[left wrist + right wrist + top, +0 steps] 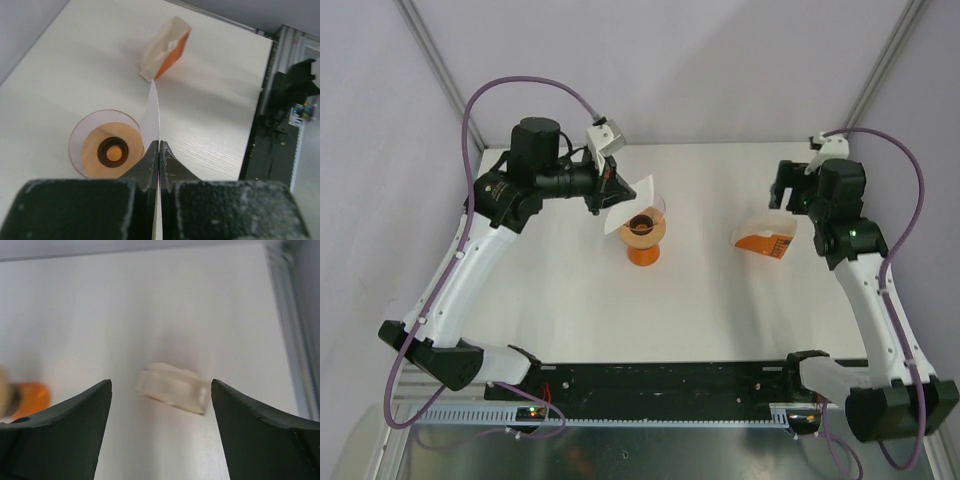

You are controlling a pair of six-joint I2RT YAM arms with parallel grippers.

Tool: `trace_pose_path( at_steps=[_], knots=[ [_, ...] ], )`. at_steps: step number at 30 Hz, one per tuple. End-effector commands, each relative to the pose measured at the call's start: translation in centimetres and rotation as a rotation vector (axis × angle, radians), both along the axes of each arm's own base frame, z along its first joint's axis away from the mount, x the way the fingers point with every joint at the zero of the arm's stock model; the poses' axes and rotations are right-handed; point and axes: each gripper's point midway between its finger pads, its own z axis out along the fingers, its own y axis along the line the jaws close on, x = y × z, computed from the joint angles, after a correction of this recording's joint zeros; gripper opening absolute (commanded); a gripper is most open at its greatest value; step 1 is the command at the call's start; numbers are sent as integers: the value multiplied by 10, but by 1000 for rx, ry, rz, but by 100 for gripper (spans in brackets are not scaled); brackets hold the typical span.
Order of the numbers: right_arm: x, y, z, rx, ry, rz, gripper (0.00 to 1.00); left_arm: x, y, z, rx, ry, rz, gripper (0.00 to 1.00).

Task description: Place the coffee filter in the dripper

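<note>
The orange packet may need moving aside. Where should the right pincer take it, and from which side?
Probably from above: the orange packet looks puffed but narrow, so close across its two broad faces near the pale upper edge. The open right pincer hangs over it, set along its length, so a wrist turn may help.

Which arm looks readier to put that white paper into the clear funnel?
Left: the left gripper pinches the coffee filter right by the dripper. The right gripper stands open and empty over the packet.
</note>
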Motion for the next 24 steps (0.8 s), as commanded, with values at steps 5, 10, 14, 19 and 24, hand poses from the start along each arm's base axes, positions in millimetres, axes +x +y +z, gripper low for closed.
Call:
trace_pose_path(
  at_steps=[5, 10, 14, 19, 24],
  knots=[
    [-103, 201, 113, 65, -380, 947, 90, -54, -7, 22, -58, -31, -244, 0],
    [-151, 274, 121, 126, -444, 1261, 94, -81, -13, 20, -61, -9, -338, 0],
    [-167, 308, 114, 171, -432, 1398, 92, -102, -16, 20, -61, 4, -404, 0],
    [-178, 316, 104, 174, -405, 1482, 77, -124, -11, 28, -81, 13, -463, 0],
    [-194, 321, 100, 198, -382, 1574, 33, -136, -11, 33, -103, 38, -508, 0]
  ],
)
